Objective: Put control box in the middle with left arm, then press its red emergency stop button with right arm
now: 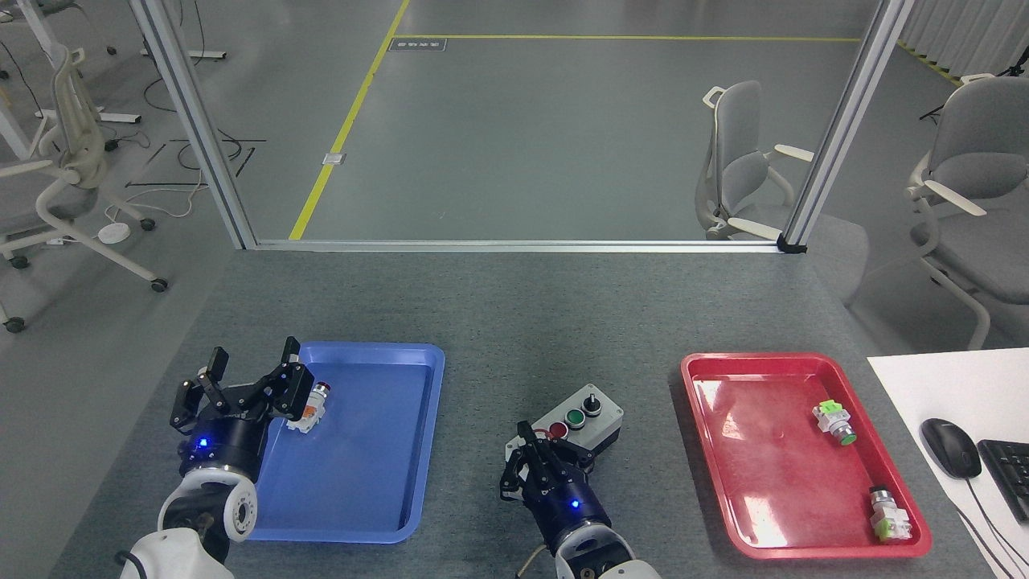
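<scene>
Head view: the oblong light-grey control box (577, 422) lies on the bare grey speckled counter (514, 322) between the blue plastic tray (426, 450) and red plastic tray (699, 450); its big red mushroom stop button is hidden beneath the right gripper (540, 473); press straight down, centred, without shoving the box; right jaws look nearly closed, holding nothing, contact uncertain; left gripper (241, 386) jaws spread wide, empty, at the blue tray's edge.
</scene>
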{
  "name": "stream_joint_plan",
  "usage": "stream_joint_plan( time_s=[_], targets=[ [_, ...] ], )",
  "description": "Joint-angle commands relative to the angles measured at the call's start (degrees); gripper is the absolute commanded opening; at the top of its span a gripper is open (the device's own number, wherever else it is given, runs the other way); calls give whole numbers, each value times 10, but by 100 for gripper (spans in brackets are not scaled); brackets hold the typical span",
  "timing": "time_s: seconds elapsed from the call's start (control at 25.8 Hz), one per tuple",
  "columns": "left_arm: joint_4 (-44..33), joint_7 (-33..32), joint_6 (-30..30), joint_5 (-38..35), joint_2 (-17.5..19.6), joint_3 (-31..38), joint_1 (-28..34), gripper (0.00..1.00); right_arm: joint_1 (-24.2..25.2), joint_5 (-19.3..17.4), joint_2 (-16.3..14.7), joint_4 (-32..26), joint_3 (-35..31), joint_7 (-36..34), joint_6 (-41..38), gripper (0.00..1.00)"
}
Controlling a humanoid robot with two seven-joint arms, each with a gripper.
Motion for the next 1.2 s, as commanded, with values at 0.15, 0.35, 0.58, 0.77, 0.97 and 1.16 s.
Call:
stream_joint_plan(
  time_s=[0.15,0.35,0.58,0.77,0.97,1.16],
  targets=[
    [-3,1,-11,1,-10,-14,24,99,5,-1,0,-1,1,96,28,0],
    [9,3,-11,-7,-34,-23,42,99,8,-5,-1,-6,0,96,34,0],
    [22,4,-7,-7,-34,-25,60,99,10,-6,-2,-34,-3,38,78,0],
    [31,4,-9,1,-37,-25,60,99,22,-6,-10,-74,-25,13,84,0],
    [31,4,-9,2,-37,-24,60,99,37,-6,-33,-121,-56,8,83,3],
    [31,4,-9,2,-37,-25,60,99,65,-6,-56,-170,-100,8,75,17]
  ],
)
